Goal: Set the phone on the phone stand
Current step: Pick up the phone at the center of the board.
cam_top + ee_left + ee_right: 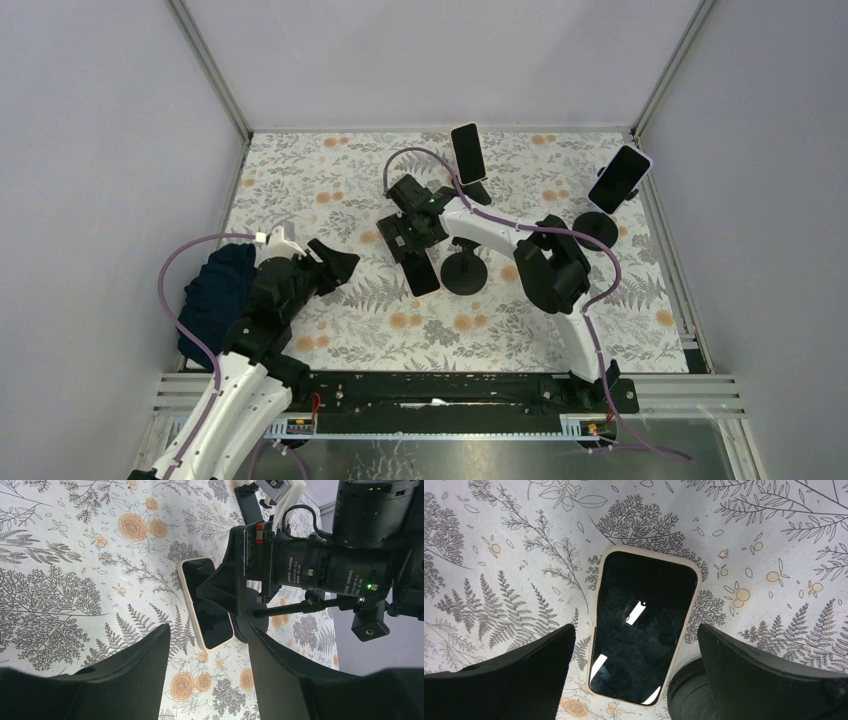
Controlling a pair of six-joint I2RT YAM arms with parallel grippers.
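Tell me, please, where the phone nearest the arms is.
In the top view the phone sits mid-table, just left of a phone stand, under the open right gripper.

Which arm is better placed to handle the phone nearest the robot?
Probably the right. The right gripper hangs open directly over the phone, one finger on each side. The left gripper, also open, sits well off to its side.

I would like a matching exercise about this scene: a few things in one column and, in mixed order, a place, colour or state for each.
1 cloth
2 left tool
3 right tool
4 table cover

a open, directly above a phone
b floral print
c dark blue, at the left edge
d open, holding nothing, away from the phones

Pairs: 1-c, 2-d, 3-a, 4-b
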